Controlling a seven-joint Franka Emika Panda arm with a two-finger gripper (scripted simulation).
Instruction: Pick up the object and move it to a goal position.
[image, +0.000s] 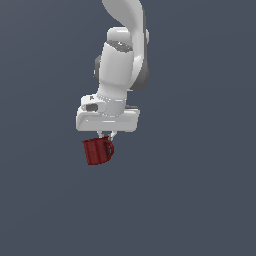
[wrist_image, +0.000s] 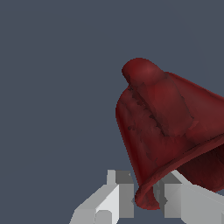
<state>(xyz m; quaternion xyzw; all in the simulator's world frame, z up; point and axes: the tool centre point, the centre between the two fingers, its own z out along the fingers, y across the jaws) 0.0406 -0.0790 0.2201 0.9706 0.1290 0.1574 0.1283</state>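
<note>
The dark red mug (image: 97, 151) hangs just under my white gripper (image: 106, 135) in the exterior view, slightly tilted, its loop handle toward that view's right. Only the finger tips show below the hand, close together on the mug's rim. In the wrist view the mug (wrist_image: 170, 127) fills much of the picture, and its rim sits pinched between my two grey fingers (wrist_image: 116, 197). My gripper (wrist_image: 146, 199) is shut on the mug's rim. No goal marker shows in either view.
A plain dark grey-blue surface (image: 200, 200) fills the background in both views. The white arm (image: 122, 60) rises to the top of the exterior view. No other objects show.
</note>
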